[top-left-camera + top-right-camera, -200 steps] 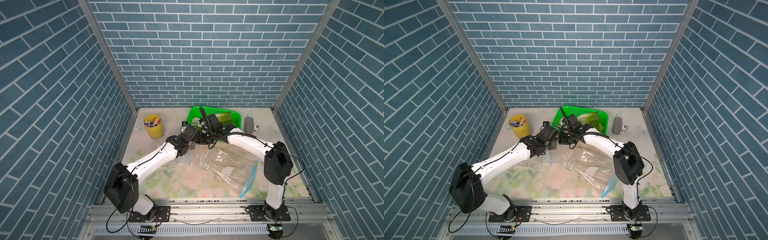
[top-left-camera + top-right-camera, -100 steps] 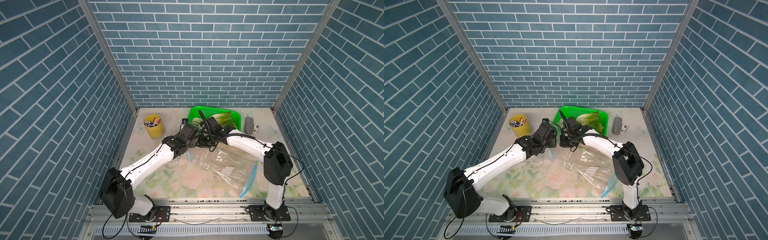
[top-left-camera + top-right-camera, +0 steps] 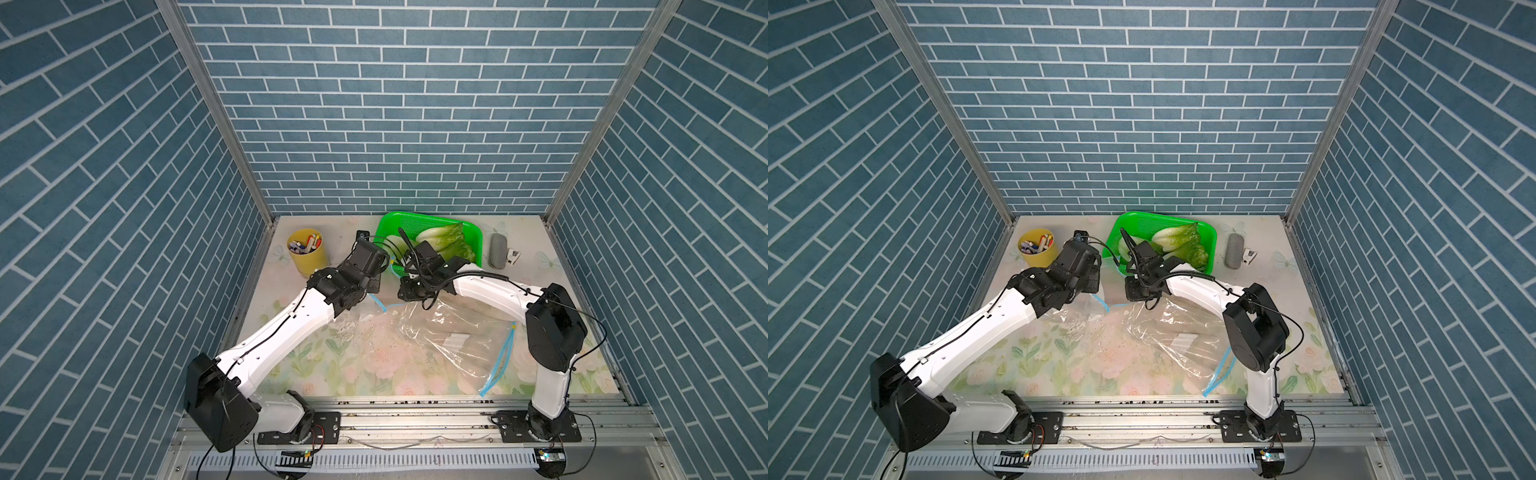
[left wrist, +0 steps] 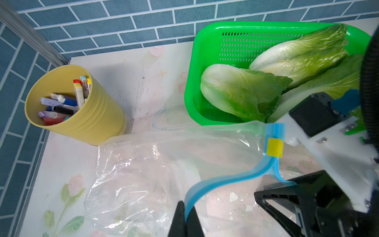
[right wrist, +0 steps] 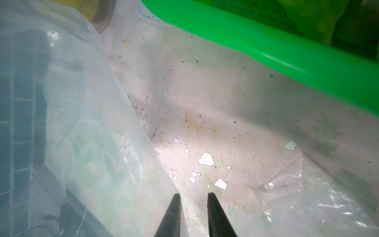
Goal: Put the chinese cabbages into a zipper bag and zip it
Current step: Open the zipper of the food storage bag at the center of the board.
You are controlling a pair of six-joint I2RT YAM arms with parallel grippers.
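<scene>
The flowered table (image 3: 307, 365) fills the lower middle of both top views. On it, right of centre, a clear zipper bag (image 3: 449, 345) lies crumpled, with one end of its blue zip strip (image 3: 500, 357) running toward the lower right. Above the bag, near the back wall, sits the green basket (image 3: 415, 219), and all three chinese cabbages (image 4: 242, 92) lie inside it, none in the bag. A yellow cup (image 3: 309, 259) of pens stands left of the basket. The left gripper (image 4: 185, 207) is clamped on the zip strip of a second clear bag, with the yellow slider (image 4: 274, 147) further along it. The right gripper (image 5: 193, 198), low beside the basket rim, has its fingers apart. I can't tell whether bag film lies between them.
</scene>
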